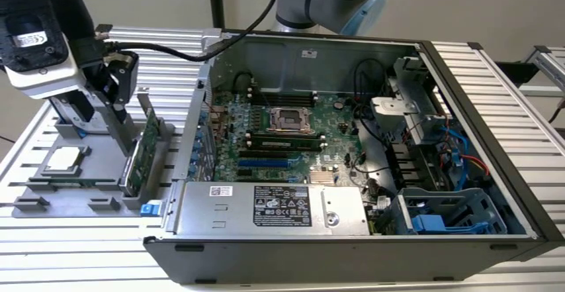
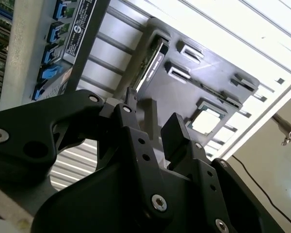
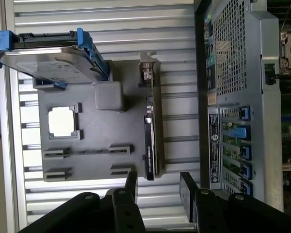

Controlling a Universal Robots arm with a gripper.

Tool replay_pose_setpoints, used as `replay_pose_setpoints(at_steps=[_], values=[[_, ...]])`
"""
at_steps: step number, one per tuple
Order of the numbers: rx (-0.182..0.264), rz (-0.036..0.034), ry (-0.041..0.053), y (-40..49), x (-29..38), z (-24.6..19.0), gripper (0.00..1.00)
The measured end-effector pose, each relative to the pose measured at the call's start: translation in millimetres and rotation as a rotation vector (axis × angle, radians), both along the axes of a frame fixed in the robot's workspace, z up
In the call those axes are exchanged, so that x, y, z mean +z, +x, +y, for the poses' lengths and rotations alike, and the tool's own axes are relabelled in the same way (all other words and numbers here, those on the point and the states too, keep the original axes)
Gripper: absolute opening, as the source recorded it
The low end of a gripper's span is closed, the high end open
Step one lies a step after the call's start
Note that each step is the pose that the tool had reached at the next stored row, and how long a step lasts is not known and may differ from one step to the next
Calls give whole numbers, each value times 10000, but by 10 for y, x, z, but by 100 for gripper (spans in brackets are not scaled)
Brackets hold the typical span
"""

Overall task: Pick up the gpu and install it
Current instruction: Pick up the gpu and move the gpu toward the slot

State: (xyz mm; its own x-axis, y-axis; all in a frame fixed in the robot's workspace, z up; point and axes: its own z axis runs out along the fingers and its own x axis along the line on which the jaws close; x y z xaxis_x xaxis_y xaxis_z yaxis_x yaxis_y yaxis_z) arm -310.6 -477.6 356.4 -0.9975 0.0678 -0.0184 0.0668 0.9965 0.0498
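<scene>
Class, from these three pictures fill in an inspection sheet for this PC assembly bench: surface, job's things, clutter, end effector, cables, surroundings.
Surface: slatted metal table carrying a grey parts tray and an open computer case.
Job's things: gpu stands on edge in the parts tray, not yet installed; motherboard lies exposed in the computer case.
Clutter: hard drive in a blue frame and a processor chip, both on the parts tray.
End effector: open, above the parts tray, its gap in line with the gpu, not gripping it.
Cables: black cable runs to the arm's wrist; blue and red cables inside the computer case.
Surroundings: plain wall; part of a robot arm behind the case, a metal frame at the right edge.
</scene>
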Motion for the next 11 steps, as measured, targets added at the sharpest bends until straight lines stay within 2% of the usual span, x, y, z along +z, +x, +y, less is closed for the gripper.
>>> replay_pose_setpoints(at_steps=[11], values=[[0, -1, 1, 0, -88, 38, 100]])
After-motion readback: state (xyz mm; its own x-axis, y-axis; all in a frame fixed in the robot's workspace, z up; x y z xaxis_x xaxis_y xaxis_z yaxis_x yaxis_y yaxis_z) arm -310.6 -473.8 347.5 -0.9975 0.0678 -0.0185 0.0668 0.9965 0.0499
